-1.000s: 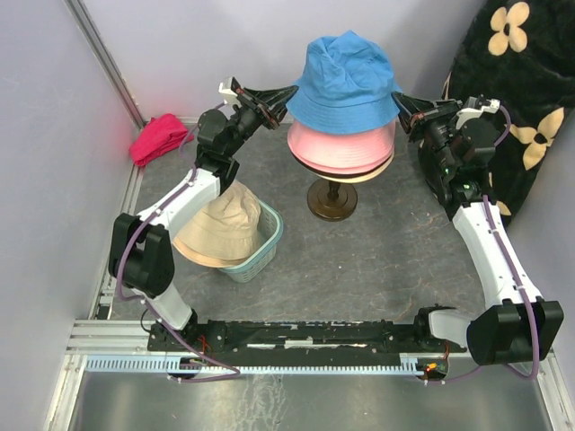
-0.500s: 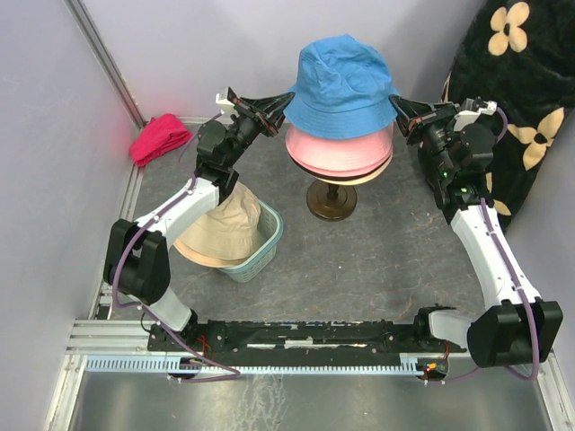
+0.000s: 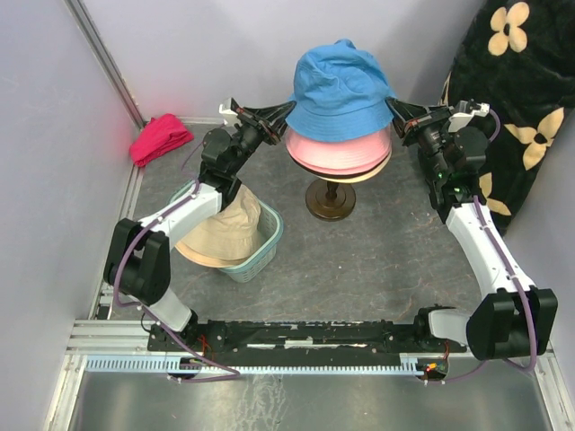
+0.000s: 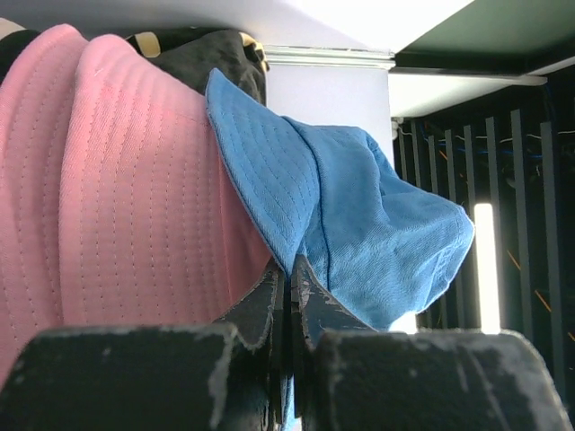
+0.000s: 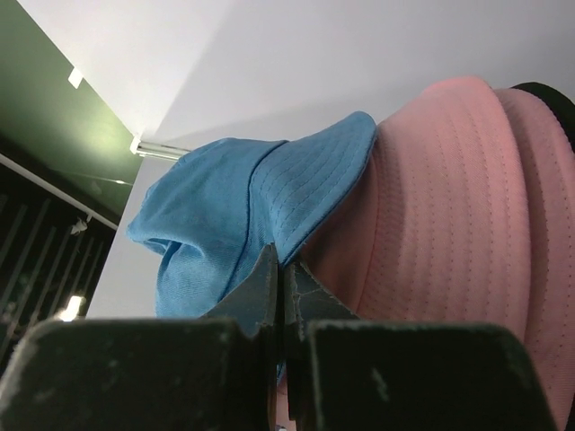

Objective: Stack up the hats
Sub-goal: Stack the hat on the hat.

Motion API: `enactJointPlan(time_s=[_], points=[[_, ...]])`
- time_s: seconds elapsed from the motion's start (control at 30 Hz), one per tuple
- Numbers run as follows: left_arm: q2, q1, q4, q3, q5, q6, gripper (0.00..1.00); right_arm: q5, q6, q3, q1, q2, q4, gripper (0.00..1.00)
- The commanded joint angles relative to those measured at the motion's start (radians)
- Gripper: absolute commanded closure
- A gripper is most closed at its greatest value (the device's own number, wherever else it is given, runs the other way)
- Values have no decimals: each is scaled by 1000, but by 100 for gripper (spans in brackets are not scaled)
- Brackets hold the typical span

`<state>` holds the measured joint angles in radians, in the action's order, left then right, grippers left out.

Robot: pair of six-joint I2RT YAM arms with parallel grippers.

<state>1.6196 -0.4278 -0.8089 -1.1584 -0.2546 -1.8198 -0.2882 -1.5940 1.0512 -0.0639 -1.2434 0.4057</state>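
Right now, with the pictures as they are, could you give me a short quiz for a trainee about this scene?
1. True or false: the left hand and the right hand are both shut on the brim of the blue hat.
2. Where does the beige hat lie? A) in the teal basket B) on top of the blue hat C) in the right hand
3. Fill in: directly under the blue hat sits the ___ hat.
Key: 1 true; 2 A; 3 pink, the pink hat.
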Motion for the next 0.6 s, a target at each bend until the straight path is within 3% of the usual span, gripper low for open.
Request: enactJointPlan(time_s=[0.0, 0.57], points=[[-17, 14, 39, 38, 61, -35, 97, 12, 37, -53, 25, -37, -71, 99], [-52, -4, 61, 144, 101, -29, 97, -12, 60, -32, 66, -147, -63, 98]])
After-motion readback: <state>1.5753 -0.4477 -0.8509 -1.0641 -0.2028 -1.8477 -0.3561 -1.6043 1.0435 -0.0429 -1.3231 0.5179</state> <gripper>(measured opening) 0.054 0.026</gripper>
